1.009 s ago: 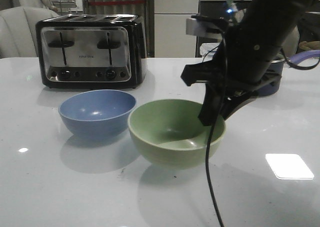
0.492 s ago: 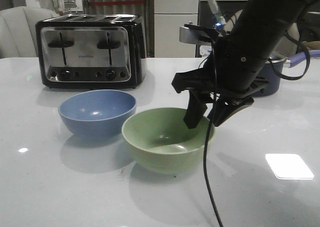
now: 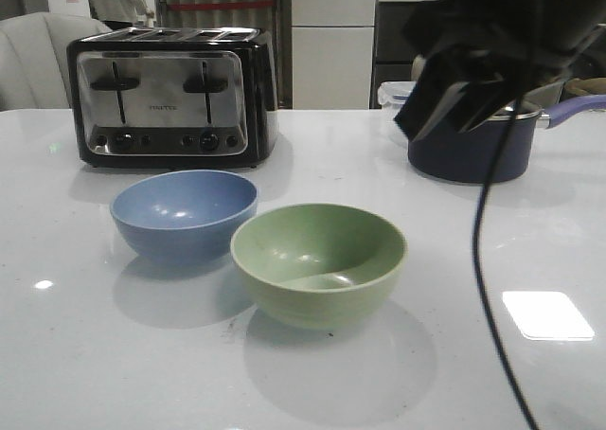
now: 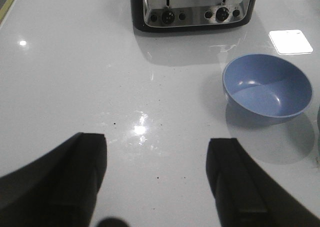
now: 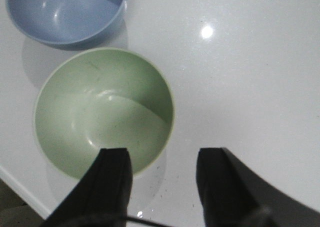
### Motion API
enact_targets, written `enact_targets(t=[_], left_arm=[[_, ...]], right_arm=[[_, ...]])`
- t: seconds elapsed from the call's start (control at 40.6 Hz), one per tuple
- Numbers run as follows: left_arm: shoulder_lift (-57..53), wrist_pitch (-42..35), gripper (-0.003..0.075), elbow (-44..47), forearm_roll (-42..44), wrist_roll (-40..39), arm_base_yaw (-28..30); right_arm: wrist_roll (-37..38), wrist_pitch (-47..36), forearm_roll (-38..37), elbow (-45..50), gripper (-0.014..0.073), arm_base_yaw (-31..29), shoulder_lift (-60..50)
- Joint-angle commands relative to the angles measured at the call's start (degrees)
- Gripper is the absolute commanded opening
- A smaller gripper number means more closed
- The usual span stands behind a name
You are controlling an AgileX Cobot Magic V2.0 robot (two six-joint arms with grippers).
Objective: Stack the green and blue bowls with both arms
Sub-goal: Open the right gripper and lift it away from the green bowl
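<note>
The pale green bowl [image 3: 319,264] stands upright on the white table, just right of and in front of the dusty blue bowl [image 3: 185,212]; their rims are close but I cannot tell if they touch. My right gripper [image 3: 445,108] is raised high, to the right of the green bowl, open and empty. In the right wrist view it [image 5: 164,157] hangs over the rim of the green bowl [image 5: 102,112], with the blue bowl [image 5: 65,12] beyond. My left gripper [image 4: 155,144] is open and empty over bare table, apart from the blue bowl [image 4: 267,87]. It is out of the front view.
A black and chrome toaster [image 3: 170,94] stands behind the blue bowl and shows in the left wrist view [image 4: 192,7]. A dark saucepan [image 3: 469,146] with a blue handle [image 3: 573,108] sits at the back right. The right arm's cable [image 3: 488,259] hangs down on the right.
My right gripper set the green bowl down a little to the left, let go of its rim, and rose up and to the right. The blue bowl has not moved.
</note>
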Motion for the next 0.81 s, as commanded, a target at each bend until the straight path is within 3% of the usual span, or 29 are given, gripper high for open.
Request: enact_targets(t=[0.0, 0.246, 0.394, 0.787], left_arm=[[0.55, -4.56, 0.0496, -1.57, -0.35, -0.18, 0.17], [2.08, -4.56, 0.0496, -1.57, -0.35, -0.08, 0.17], [5.13, -5.78, 0.0496, -1.68, -0.35, 0.04, -3.02], [22.55, -5.91, 0.0496, -9.11, -0.23, 0.15, -13.68]], right_arm=[[-1.51, -3.57, -0.28, 3.25, 0.0426, 0.11, -9.12], [-1.51, -3.52, -0.23, 14.51, 0.0426, 0.11, -24.55], [-1.51, -2.17, -0.23, 18.87, 0.0426, 0.11, -30.84], [-1.51, 1.60, -0.23, 21.18, 0.0426, 0.11, -34.09]])
